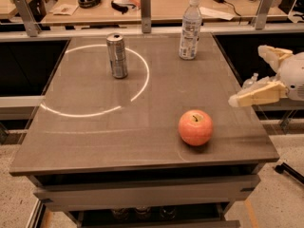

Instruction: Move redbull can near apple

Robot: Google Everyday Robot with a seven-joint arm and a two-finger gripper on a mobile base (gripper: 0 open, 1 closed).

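Your gripper hung beside the table, fingers apart and empty. The redbull can stood ungrasped, well apart from the apple.

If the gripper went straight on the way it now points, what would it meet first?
The gripper, fingers open, hangs right of the table, pointing left and slightly down. Straight on, it would probably meet the apple first; depth is unclear, so it might pass behind it.

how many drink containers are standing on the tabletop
2: the redbull can back left, the clear bottle back right. The gripper hovers open off the table's right edge.
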